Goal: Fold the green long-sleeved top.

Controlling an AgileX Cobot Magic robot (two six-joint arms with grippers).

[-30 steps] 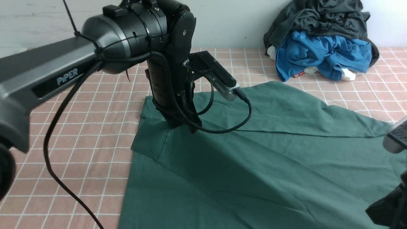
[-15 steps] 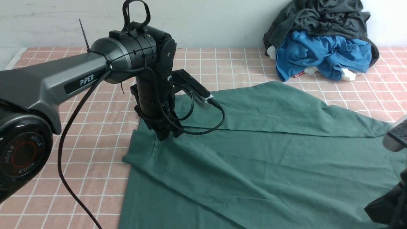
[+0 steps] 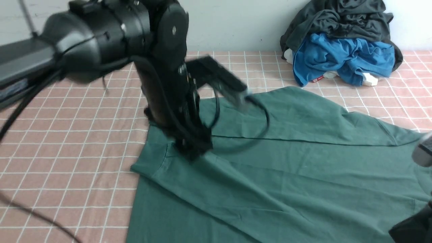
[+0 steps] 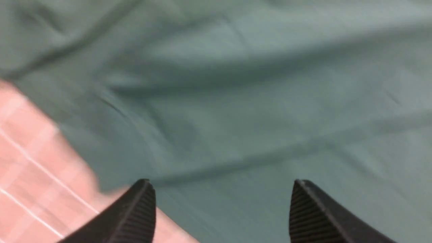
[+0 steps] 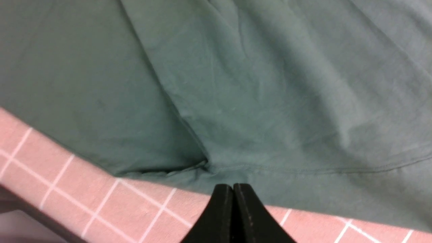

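Green long-sleeved top (image 3: 287, 175) lies spread over the pink checked bench (image 3: 67, 152), covering its middle and right and running off the near edge of the front view. At the left, the left arm (image 3: 101, 40) reaches in above the bench, badly blurred. Its left hand (image 4: 221, 189) hangs over the top's left part, near a corner of cloth that juts leftward. That hand is released: the two ribbed fingers (image 4: 135, 212) stand wide apart over green cloth and a strip of pink bench (the wrist view is soft, but clear on this). Whether the tips touch the cloth I cannot tell.

A straight fold edge crosses the top from beside the hand toward the right. Far right, by the wall, a dark grey garment (image 3: 337, 20) is heaped over a blue garment (image 3: 341, 57), just beyond the top's far edge. The right hand (image 5: 233, 189) is clenched, tips pressed together above the top's hem. It is holding nothing.
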